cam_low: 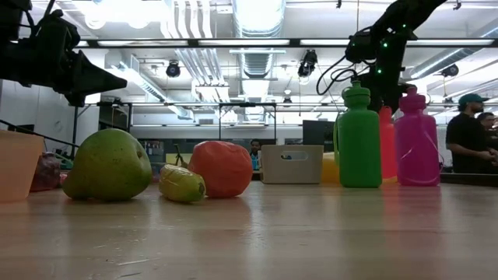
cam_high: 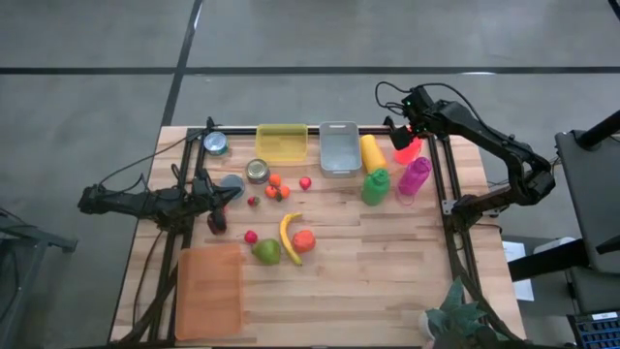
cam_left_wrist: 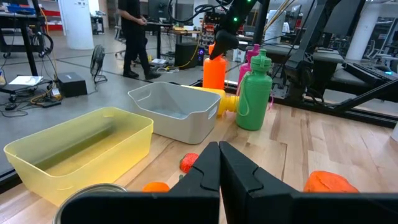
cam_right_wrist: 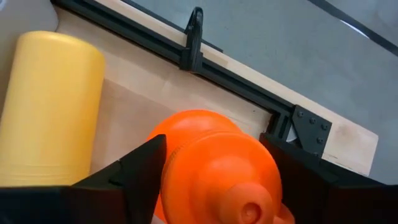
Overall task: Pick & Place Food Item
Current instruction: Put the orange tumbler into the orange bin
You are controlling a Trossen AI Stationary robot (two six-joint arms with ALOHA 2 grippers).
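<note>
From above, the right gripper (cam_high: 407, 142) sits over the orange bottle (cam_high: 408, 150) at the table's back right corner, beside the yellow bottle (cam_high: 373, 152). No readable labels. Right wrist: bottle cap (cam_right_wrist: 230, 180) between the fingers (cam_right_wrist: 140, 171), jaws flanking it; a firm grasp can't be told. Left gripper (cam_left_wrist: 219, 177): clenched, empty.

A yellow bottle (cam_high: 372, 152) is lying on its side just beside the right gripper (cam_high: 405, 145). A green bottle (cam_high: 376, 186) and a magenta bottle (cam_high: 414, 179) are standing upright near it. A grey bin (cam_high: 339, 124) and a yellow bin (cam_high: 281, 127) are sitting farther from that gripper, past the yellow bottle. An orange tray (cam_high: 208, 291) is lying well apart from it. In the low view, a person (cam_low: 469, 132) is standing beyond the table.
</note>
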